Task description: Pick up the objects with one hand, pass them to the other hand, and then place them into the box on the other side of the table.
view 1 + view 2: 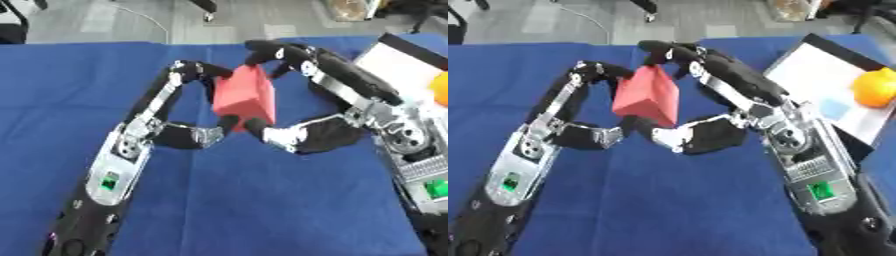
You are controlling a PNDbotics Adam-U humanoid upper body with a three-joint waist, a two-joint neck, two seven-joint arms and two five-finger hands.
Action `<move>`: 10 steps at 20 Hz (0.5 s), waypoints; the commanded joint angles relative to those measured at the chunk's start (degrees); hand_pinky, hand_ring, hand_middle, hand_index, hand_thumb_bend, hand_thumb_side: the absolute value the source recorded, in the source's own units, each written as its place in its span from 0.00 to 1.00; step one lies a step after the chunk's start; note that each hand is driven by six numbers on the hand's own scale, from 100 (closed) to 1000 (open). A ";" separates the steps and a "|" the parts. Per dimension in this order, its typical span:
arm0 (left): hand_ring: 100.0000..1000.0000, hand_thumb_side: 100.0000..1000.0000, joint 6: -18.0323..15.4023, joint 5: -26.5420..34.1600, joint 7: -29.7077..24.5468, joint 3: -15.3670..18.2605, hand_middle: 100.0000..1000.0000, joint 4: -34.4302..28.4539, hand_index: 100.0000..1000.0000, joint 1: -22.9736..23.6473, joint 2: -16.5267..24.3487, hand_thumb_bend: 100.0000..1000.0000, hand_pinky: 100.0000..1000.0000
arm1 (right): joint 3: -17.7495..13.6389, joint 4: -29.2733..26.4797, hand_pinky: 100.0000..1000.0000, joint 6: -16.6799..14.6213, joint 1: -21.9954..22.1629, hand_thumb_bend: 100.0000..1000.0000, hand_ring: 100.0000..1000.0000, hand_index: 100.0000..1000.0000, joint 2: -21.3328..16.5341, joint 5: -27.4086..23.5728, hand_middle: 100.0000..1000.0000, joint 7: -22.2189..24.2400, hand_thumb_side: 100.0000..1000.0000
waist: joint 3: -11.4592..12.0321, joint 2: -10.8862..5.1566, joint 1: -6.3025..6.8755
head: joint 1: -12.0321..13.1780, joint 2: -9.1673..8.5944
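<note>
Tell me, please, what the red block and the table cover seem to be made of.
Red block: probably foam or matte plastic; flat, dull faces with no shine. Table cover: likely blue cloth; soft, matte and even, though its weave cannot be made out.

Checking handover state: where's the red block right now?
Mid-table, above the blue cloth, the red block sits between both hands: left hand grips it, right hand is open around it. White box lies to the right.
</note>
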 commanded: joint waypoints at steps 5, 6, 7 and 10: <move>0.37 0.14 -1.00 -0.84 -0.25 -0.46 0.27 -1.29 0.39 -1.21 0.28 0.00 0.78 | -0.11 -0.77 0.73 -0.43 -0.81 0.21 0.86 0.98 -0.97 3.52 0.72 3.09 0.46 | -0.08 -1.41 -0.64 | 0.25 -0.14; 0.37 0.14 -1.09 -0.99 -0.20 -0.45 0.27 -1.37 0.39 -1.20 0.29 0.00 0.78 | -0.18 -0.82 0.73 -0.42 -0.80 0.20 0.86 0.98 -0.95 4.02 0.73 3.32 0.45 | -0.09 -1.41 -0.63 | 0.26 -0.14; 0.37 0.14 -1.24 -1.24 -0.14 -0.41 0.27 -1.50 0.39 -1.17 0.30 0.00 0.77 | -0.38 -0.92 0.73 -0.31 -0.79 0.20 0.86 0.98 -0.95 4.80 0.73 3.29 0.44 | -0.09 -1.41 -0.63 | 0.28 -0.14; 0.37 0.14 -1.42 -1.74 0.17 -0.39 0.27 -1.59 0.39 -1.02 0.26 0.00 0.78 | -0.67 -1.14 0.73 -0.14 -0.74 0.21 0.86 0.99 -0.83 6.33 0.74 2.32 0.43 | -0.12 -1.41 -0.61 | 0.26 -0.14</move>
